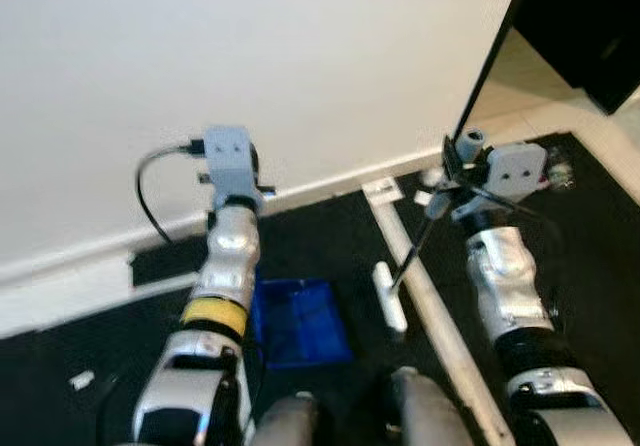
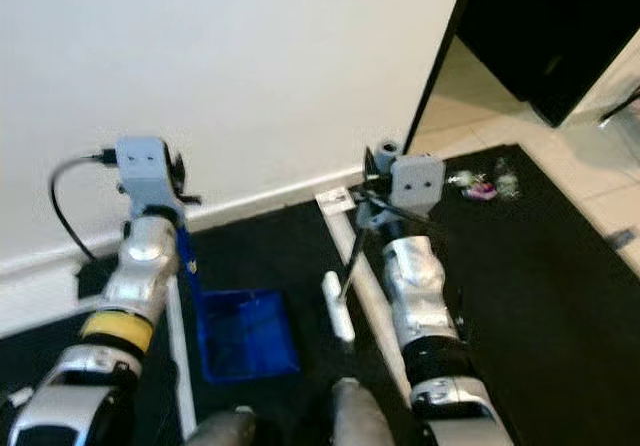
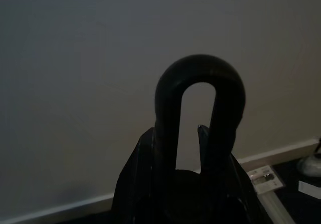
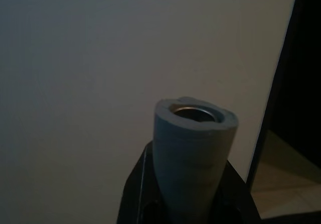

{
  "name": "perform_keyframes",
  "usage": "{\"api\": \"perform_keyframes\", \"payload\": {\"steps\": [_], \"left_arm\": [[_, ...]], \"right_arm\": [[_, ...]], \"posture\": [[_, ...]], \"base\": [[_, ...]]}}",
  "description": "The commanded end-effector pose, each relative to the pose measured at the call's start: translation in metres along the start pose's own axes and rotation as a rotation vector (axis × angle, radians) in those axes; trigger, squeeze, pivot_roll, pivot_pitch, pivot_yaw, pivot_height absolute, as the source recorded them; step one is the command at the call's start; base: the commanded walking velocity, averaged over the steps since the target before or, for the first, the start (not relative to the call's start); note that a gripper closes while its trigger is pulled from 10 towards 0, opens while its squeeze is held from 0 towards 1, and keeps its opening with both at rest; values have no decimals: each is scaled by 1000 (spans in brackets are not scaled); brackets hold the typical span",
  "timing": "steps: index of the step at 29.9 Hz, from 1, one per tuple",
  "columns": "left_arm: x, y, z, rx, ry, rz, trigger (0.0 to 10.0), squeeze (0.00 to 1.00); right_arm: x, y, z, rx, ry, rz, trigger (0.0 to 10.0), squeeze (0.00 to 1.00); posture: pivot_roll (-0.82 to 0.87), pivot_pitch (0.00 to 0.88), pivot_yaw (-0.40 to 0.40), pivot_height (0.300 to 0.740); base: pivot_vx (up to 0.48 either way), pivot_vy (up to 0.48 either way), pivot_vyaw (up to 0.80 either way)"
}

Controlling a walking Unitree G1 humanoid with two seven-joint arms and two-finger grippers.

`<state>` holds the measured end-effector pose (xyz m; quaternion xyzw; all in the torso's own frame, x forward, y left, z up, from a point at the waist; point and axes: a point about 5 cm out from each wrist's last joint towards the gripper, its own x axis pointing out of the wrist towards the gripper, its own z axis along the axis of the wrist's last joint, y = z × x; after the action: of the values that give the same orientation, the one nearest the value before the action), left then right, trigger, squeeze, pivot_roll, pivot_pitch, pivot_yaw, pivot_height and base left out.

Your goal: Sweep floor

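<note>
- The left pincer [image 3: 200, 148] is closed around the black looped handle [image 3: 199, 98] of a blue dustpan [image 1: 298, 321], the loop sticking up past the fingers toward the white wall [image 1: 250, 66].
- In the head views the dustpan's blue tray rests on the black floor mat [image 2: 500, 266], just at 3 o'clock of the left forearm and at 6 o'clock of the left wrist.
- The right pincer [image 4: 193, 194] is clamped on the grey grip [image 4: 193, 148] of a broom, whose hollow end faces the camera.
- From that grip a thin dark broom shaft [image 1: 415, 251] slants down toward 7 o'clock to a white broom head [image 1: 389, 298] lying on the mat, just at 3 o'clock of the dustpan but apart from it.
- A long white strip [image 1: 435, 316] lies on the floor from the baseboard [image 1: 330, 181] toward 5 o'clock, passing between the broom head and the right arm.
- Small scraps [image 2: 480, 184] sit on the mat at about 2 o'clock of the right wrist; they look like bits of litter, though the picture is too soft to be sure.
- Another small white scrap [image 1: 81, 377] lies on the floor at 9 o'clock of the left arm.
- A dark doorway [image 2: 540, 26] opens at 1 o'clock, with pale tiled floor [image 2: 600, 176] beside the mat.
</note>
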<state>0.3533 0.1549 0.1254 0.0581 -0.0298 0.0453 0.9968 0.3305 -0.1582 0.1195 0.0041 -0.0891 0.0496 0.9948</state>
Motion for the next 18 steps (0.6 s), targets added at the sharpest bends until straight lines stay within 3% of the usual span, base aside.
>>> {"api": "perform_keyframes", "payload": {"steps": [1,5,13,18], "left_arm": [[0,4,2,5,-18,9,10000,0],[0,3,2,6,-19,7,10000,0],[0,3,2,14,-21,2,10000,0],[0,2,2,20,-23,-3,10000,0]], "right_arm": [[2,3,5,-3,-26,8,10000,0],[2,3,5,-3,-25,6,10000,0],[2,3,4,-2,-24,4,10000,0],[2,3,4,-2,-23,1,10000,0]], "posture": [[-53,108,15,740],[-52,108,14,740],[-52,109,15,740],[-52,108,17,740]], "base": [[356,0,0],[356,0,0],[322,-339,0],[0,-422,0]]}}
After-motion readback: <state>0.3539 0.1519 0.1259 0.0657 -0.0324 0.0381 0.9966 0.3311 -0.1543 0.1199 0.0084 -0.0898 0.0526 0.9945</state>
